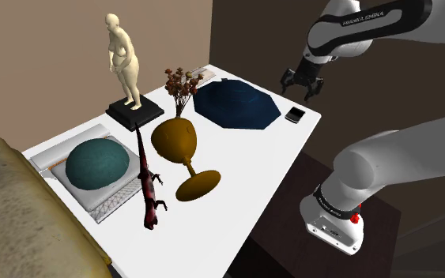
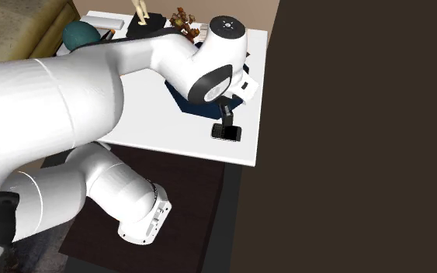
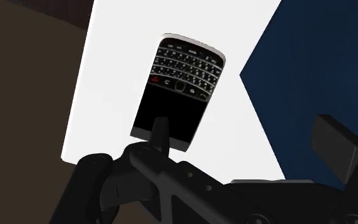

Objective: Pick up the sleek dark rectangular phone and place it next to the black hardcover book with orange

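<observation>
We judge the phone (image 3: 180, 89) a stiff, light, thin slab with a slick face, so we would take it across its two long edges, near the middle. Because it lies flat, the fingers have to reach right down to the white table (image 1: 244, 197). It rests near the table's corner at the shoulder view's right, just beside a dark blue octagonal mat (image 1: 236, 105). The gripper (image 1: 303, 88) hovers above it with jaws spread apart, clasping nothing. From the shoulder view's left we see a teal cushion (image 1: 96, 163) on a grey tray, a red lizard (image 1: 148, 189), a pale figurine (image 1: 124, 59) on a black base, a golden goblet (image 1: 177, 142) holding dried flowers, then the mat. We cannot tell where the book lies, but any carry leftward likely has to rise over the goblet and figurine, the tallest things in the way.
</observation>
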Robot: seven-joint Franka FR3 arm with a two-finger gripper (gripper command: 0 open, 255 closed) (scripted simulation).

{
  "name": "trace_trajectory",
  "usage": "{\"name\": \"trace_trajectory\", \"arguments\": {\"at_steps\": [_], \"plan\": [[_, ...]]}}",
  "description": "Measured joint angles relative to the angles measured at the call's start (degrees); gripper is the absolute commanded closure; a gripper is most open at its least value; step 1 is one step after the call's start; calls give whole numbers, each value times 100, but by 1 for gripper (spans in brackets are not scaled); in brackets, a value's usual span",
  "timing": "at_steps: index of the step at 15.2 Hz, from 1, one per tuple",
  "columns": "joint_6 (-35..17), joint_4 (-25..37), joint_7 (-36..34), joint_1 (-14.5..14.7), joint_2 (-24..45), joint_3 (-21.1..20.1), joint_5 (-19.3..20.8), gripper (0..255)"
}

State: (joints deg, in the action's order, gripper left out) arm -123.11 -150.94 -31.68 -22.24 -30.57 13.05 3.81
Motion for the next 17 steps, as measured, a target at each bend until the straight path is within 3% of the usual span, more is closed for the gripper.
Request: {"name": "trace_trajectory", "arguments": {"at_steps": [5, 12, 17], "plan": [[-612, -373, -554, -455, 367, 229, 44, 0], [-1278, -622, -552, -456, 797, 330, -5, 0], [-1370, -651, -550, -442, 859, 335, -20, 0]]}}
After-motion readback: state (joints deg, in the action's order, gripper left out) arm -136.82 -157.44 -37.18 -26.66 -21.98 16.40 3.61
